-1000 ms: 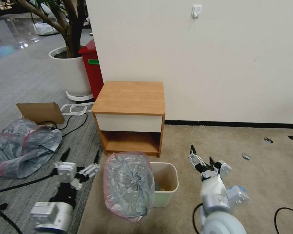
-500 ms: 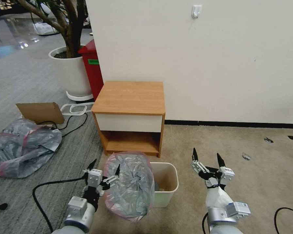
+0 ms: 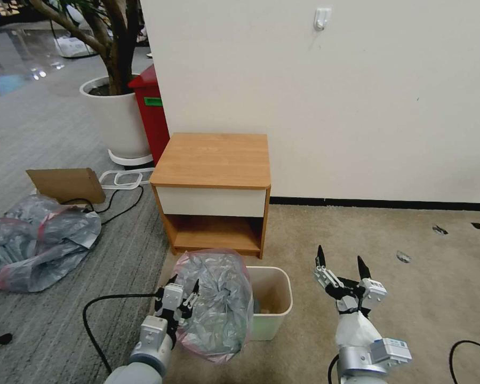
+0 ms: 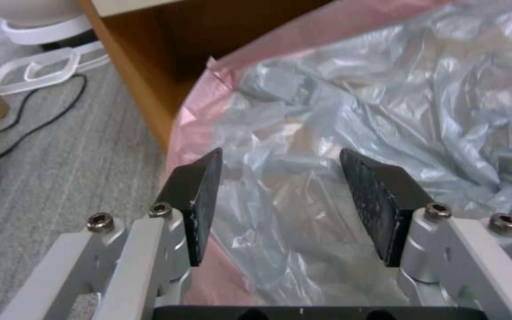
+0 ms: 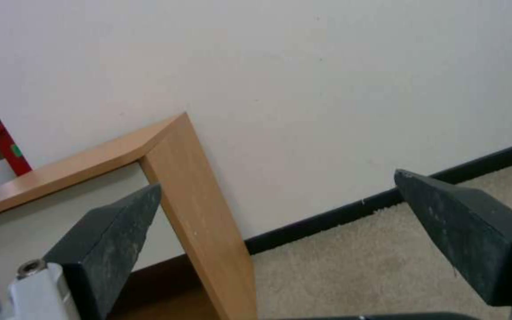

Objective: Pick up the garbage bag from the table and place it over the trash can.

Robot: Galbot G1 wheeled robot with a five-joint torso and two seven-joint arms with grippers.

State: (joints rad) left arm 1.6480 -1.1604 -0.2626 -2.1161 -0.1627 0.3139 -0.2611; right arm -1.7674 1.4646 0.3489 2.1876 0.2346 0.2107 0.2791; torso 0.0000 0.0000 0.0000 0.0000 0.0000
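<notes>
Fingers (image 4: 200,200) of your left gripper (image 3: 183,288) are standing apart, straddling the garbage bag (image 3: 214,301) rim; bag is draping the trash can (image 3: 271,301) left side. Right gripper (image 3: 340,265), open, is hovering farther off.

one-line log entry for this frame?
left claw: open, at garbage bag rim | bag: half over trash can | right claw: open, idle above carpet | table

Carpeted office corner, potted tree (image 3: 109,53)
</notes>
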